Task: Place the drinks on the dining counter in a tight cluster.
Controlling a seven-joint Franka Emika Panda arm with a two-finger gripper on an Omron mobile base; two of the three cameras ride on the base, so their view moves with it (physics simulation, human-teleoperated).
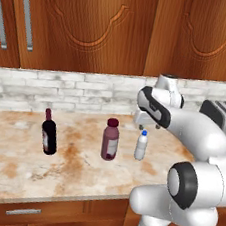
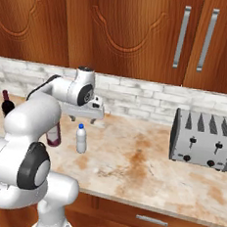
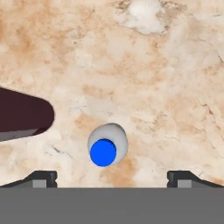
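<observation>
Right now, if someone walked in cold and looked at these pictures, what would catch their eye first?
Probably the white arm reaching over the marbled counter, its open gripper hanging right above the small water bottle, whose blue cap sits between the fingertips in the hand view. Next, the row of drinks: the wine bottle on the left, the juice bottle in the middle, the water bottle on the right. A toaster stands far right, by the brick wall.

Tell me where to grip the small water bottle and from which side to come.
Grip the water bottle around its upper body just below the cap, coming straight down. It stands upright, and the open gripper already hangs above it; the juice bottle stands apart beside it.
</observation>
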